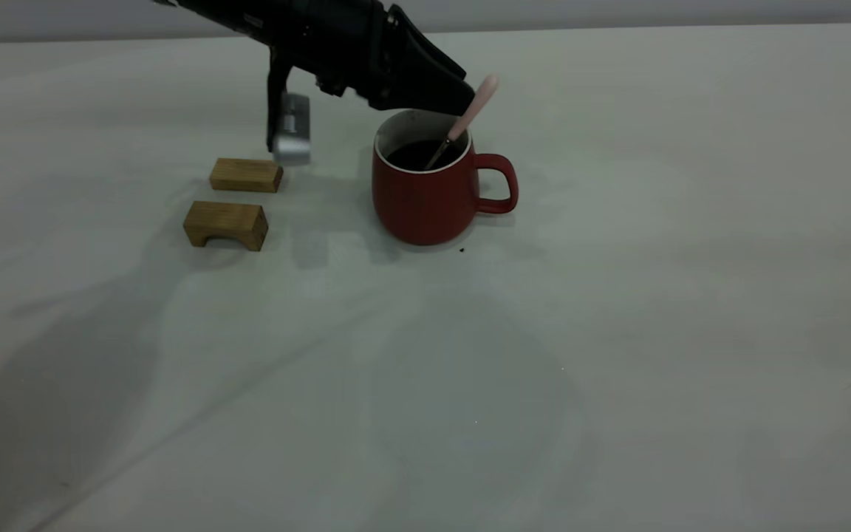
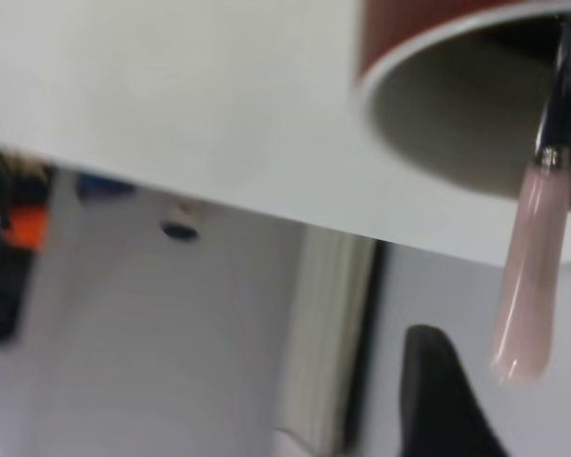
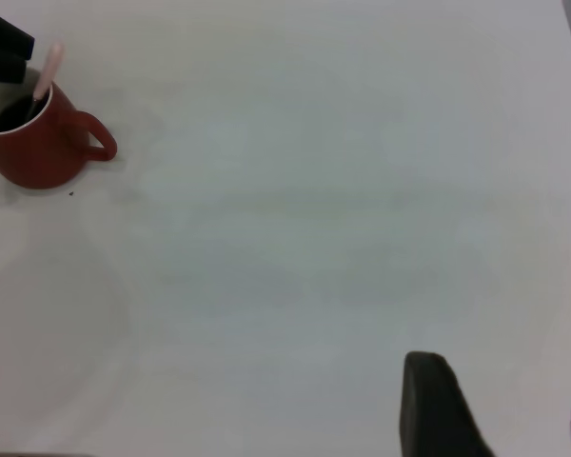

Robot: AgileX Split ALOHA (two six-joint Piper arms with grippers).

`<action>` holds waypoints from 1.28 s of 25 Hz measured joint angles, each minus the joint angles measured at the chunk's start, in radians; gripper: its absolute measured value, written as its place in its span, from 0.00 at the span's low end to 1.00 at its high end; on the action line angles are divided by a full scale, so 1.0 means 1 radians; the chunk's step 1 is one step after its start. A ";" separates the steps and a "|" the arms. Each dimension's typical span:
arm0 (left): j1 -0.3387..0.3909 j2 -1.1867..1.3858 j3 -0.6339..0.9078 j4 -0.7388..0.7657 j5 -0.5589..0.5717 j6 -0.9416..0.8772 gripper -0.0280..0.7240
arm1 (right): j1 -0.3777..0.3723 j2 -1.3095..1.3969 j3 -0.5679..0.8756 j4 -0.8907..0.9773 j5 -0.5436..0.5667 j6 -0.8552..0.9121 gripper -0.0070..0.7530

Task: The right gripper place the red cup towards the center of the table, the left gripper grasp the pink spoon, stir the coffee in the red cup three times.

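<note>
The red cup stands on the table with its handle toward the right, and dark coffee fills it. The pink spoon leans in the cup against the rim, its metal bowl down in the coffee. My left gripper hovers over the cup's rim by the spoon's handle. In the left wrist view the pink spoon has its handle end between the spread fingers of the left gripper, touching neither, so this gripper is open. My right gripper is open over bare table, far from the red cup.
Two wooden blocks lie to the left of the cup: a flat one and an arched one. A silver-grey part of the left arm hangs just above the flat block. A small dark speck lies by the cup's base.
</note>
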 joint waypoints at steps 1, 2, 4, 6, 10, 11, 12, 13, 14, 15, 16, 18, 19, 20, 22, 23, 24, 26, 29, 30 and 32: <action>0.000 -0.012 0.000 0.025 -0.002 0.051 0.68 | 0.000 0.000 0.000 0.000 0.000 0.000 0.52; 0.000 -0.024 0.000 0.061 -0.002 0.117 0.69 | 0.000 0.000 0.000 0.000 0.000 0.000 0.52; 0.000 -0.070 0.000 0.145 0.004 0.253 0.70 | 0.000 0.000 0.000 0.000 0.000 0.000 0.52; 0.000 -0.124 0.000 0.269 0.024 0.367 0.70 | 0.000 0.000 0.000 0.000 0.000 0.000 0.52; 0.000 -0.251 0.000 0.586 0.088 0.561 0.67 | 0.000 0.000 0.000 0.000 0.000 0.000 0.52; 0.000 -0.286 0.000 0.655 0.105 0.599 0.66 | 0.000 0.000 0.000 0.000 0.000 0.000 0.52; 0.000 -0.318 0.000 0.732 0.122 0.626 0.65 | 0.000 0.000 0.000 0.000 0.000 0.000 0.52; 0.000 -0.357 0.000 0.802 0.135 0.655 0.64 | 0.000 0.000 0.000 0.000 0.000 0.000 0.52; -0.001 -0.398 0.000 0.864 0.150 0.676 0.64 | 0.000 0.000 0.000 0.000 0.000 0.000 0.52; -0.003 -0.440 0.000 0.911 0.162 0.691 0.63 | 0.000 0.000 0.000 0.000 0.000 0.000 0.52; -0.010 -0.475 0.000 0.966 0.174 0.701 0.63 | 0.000 0.000 0.000 0.000 0.000 0.000 0.52; -0.029 -0.559 0.000 1.060 0.190 0.714 0.63 | 0.000 0.000 0.000 0.000 0.000 0.000 0.52; -0.043 -0.603 0.000 1.114 0.197 0.722 0.63 | 0.000 0.000 0.000 0.000 0.000 0.000 0.52; -0.056 -0.640 0.000 1.175 0.204 0.741 0.63 | 0.000 0.000 0.000 0.000 0.000 0.000 0.52; -0.091 -0.732 0.000 1.297 0.219 0.789 0.63 | 0.000 0.000 0.000 0.000 0.000 0.000 0.52; -0.110 -0.772 0.001 1.362 0.233 0.814 0.63 | 0.000 0.000 0.000 0.000 0.000 0.000 0.52; -0.127 -0.819 0.001 1.422 0.245 0.844 0.63 | 0.000 0.000 0.000 0.000 0.000 0.000 0.52; -0.166 -0.910 0.010 1.502 0.267 0.886 0.63 | 0.000 0.000 0.000 0.000 0.000 0.000 0.52; -0.195 -1.041 0.080 1.554 0.286 0.917 0.63 | 0.000 0.000 0.000 0.000 0.000 0.000 0.52; -0.196 -1.082 0.122 1.561 0.288 0.923 0.63 | 0.000 0.000 0.000 0.000 0.000 0.000 0.52; -0.197 -1.185 0.216 1.579 0.291 0.931 0.63 | 0.000 0.000 0.000 0.000 0.000 0.000 0.52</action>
